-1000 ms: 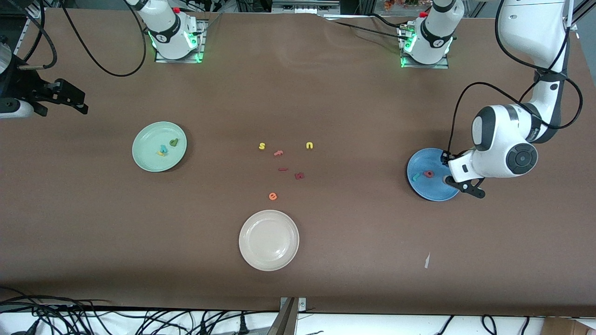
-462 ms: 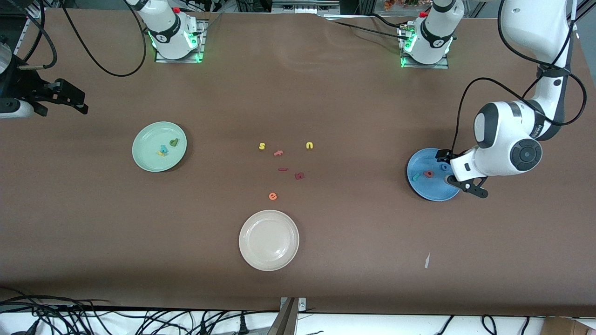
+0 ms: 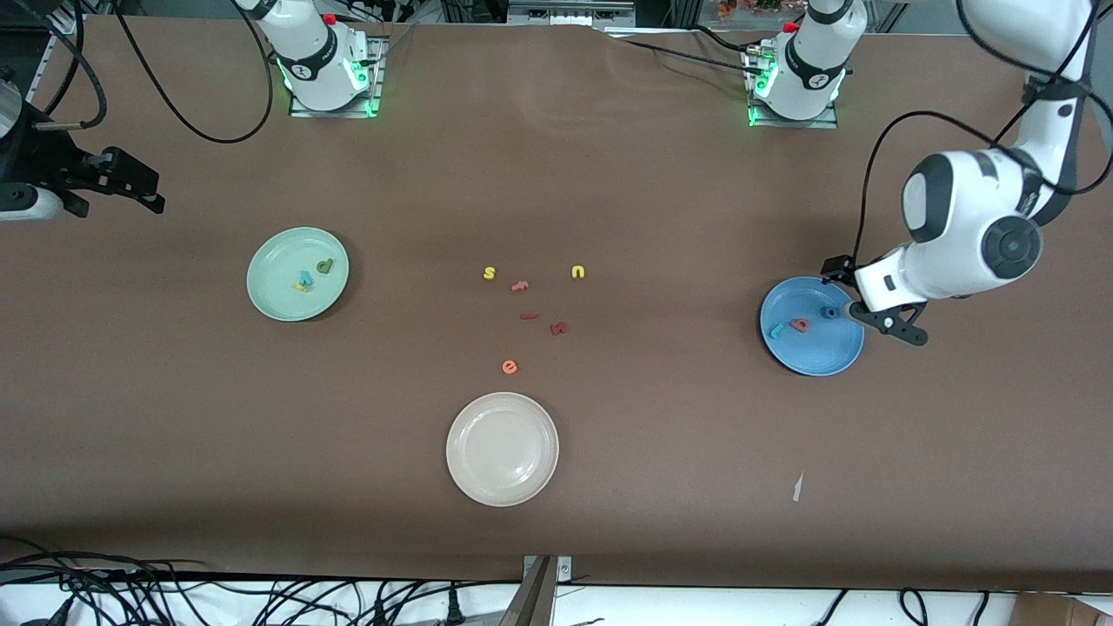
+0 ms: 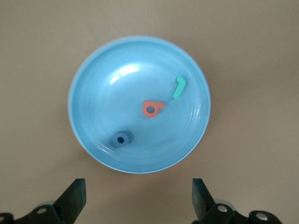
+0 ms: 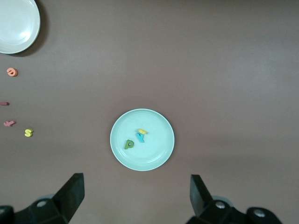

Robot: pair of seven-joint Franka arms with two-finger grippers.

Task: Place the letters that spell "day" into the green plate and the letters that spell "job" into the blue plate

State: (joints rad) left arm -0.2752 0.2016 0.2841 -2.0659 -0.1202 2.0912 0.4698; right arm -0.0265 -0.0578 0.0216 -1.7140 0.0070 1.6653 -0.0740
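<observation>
The left gripper (image 3: 872, 300) hangs with its jaws spread wide and empty over the edge of the round medium-blue plate (image 3: 817, 355), at the middle right of the front frame, toward the left arm's end of the worktop. Inside that plate lie all three foam letters of "job": the blue ring-shaped o (image 4: 121, 138), the salmon-pink b (image 4: 153, 108) and the teal hook-shaped j (image 4: 179, 87), loose and apart from one another, which reads as a drop already made and nothing left to grip here. Over at the upper left edge of the front frame, the right gripper (image 3: 130, 183) waits, jaws open and bare too. Its wrist view looks down on the round pale mint-green plate (image 5: 159, 156), where the green d (image 5: 129, 144), the teal y (image 5: 139, 137) and the yellow a (image 5: 142, 131) sit bunched near the centre. Mid-frame on the brown worktop (image 3: 661, 435), the spare letters stay out of both plates: yellow s (image 3: 489, 273), yellow u (image 3: 578, 272), orange e (image 3: 509, 367) and a few pink and red ones. The cream-white plate (image 3: 539, 478) sits low centre, holding nothing. Both words look sorted.
</observation>
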